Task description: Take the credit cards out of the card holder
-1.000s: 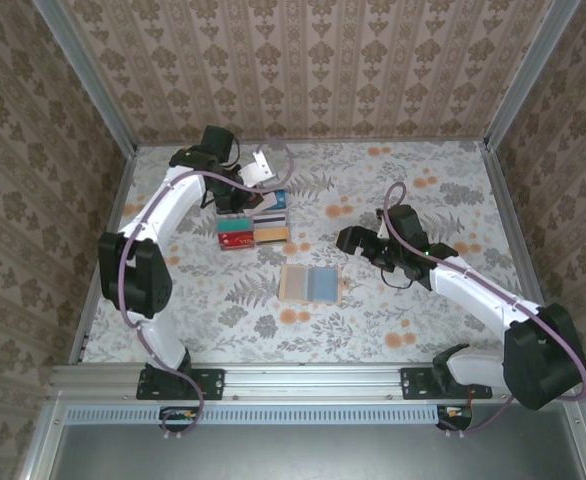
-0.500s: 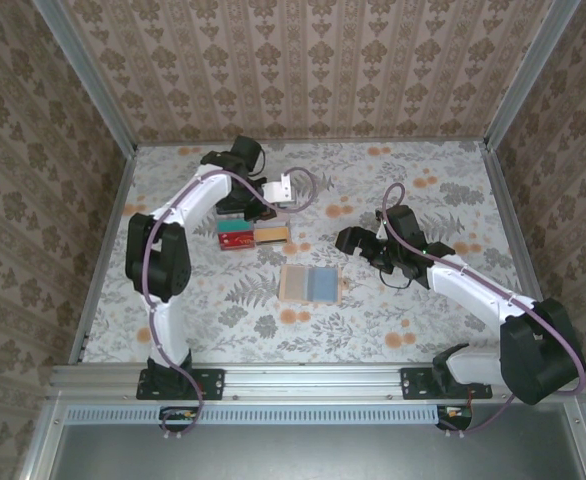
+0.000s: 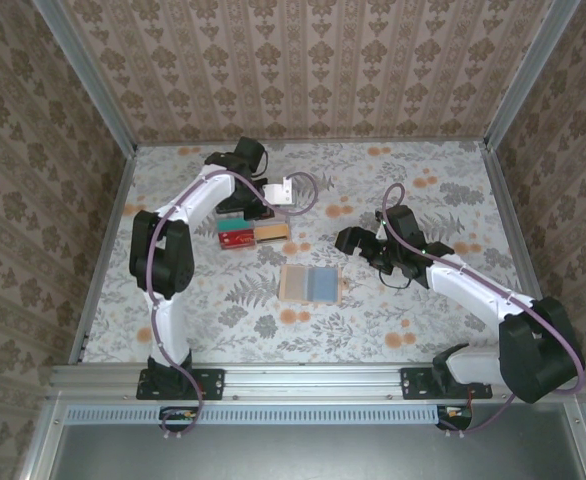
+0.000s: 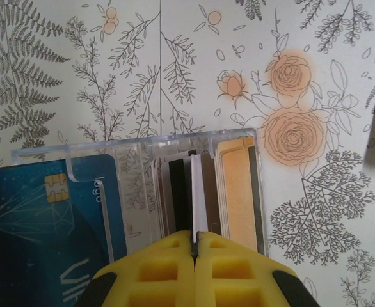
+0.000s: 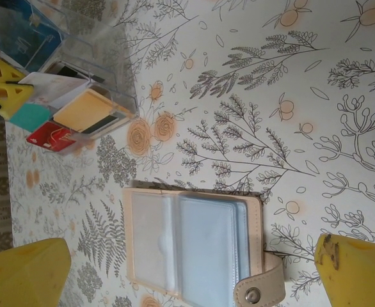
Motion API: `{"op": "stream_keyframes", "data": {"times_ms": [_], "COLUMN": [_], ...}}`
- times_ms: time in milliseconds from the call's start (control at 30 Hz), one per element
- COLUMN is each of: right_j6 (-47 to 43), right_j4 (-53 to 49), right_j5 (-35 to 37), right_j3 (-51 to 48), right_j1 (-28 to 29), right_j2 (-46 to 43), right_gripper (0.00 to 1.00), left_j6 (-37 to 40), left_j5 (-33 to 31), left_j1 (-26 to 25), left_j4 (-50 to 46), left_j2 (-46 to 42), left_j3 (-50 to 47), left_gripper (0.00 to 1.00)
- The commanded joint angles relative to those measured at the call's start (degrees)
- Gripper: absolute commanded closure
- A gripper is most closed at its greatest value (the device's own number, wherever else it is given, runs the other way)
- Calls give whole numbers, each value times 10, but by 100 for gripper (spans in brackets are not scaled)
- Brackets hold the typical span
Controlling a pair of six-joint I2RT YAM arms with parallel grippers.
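Nearest, at lower centre of the right wrist frame: thin tan-peach bifold card holder point(image 5: 194, 249) with blue-grey inner panel, opened flat on the floral-print table point(image 3: 423, 180), snap tab at its lower right, presumably left spread for easy reach into the clear sleeves; sleeves apparently emptied. Framed by the yellow right fingers point(image 5: 24, 275), set wide apart at the lower corners, gripping nothing, holder beneath and clear of both; probably just waiting. Farther back, at upper left of that frame: clear plastic tray point(image 4: 136, 142) gathering the small thin plastic credit cards point(image 5: 85, 110): blue card point(image 4: 40, 217), black-striped card point(image 4: 176, 192), tan-orange card point(image 4: 235, 185), teal card point(image 5: 29, 116), red card point(image 5: 50, 136). Farthest: yellow left fingers point(image 4: 168, 268) pressed together on a thin pale card point(image 4: 196, 185), held edge-on over the tray between black-striped and tan-orange, seemingly for slotting in beside the rest.
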Motion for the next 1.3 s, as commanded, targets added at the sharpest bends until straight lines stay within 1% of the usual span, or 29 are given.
{"op": "stream_keyframes", "data": {"times_ms": [0, 133, 367, 567, 800, 933, 1267], "right_j6": [7, 8, 8, 10, 12, 12, 14], "right_j4": [14, 15, 12, 12, 15, 16, 19], "right_j5": [-9, -11, -9, -9, -11, -12, -14], "right_j3": [-5, -7, -9, -11, -12, -11, -12], "right_j1": [-2, -2, -2, -2, -2, -1, -2], "right_j2": [7, 6, 1, 0, 1, 2, 4], "right_gripper": [0, 0, 1, 0, 0, 0, 0], "left_j6": [5, -14, -27, -28, -28, -21, -21], "left_j5": [-8, 16, 16, 9, 9, 13, 38], "left_j1": [-1, 1, 3, 6, 12, 14, 24], "left_j4": [25, 54, 75, 79, 76, 69, 58], "left_j2": [1, -6, -5, -12, -22, -35, -63], "left_j3": [-19, -40, -54, -63, -68, -68, -62], "left_gripper": [100, 98, 97, 90, 86, 81, 79]}}
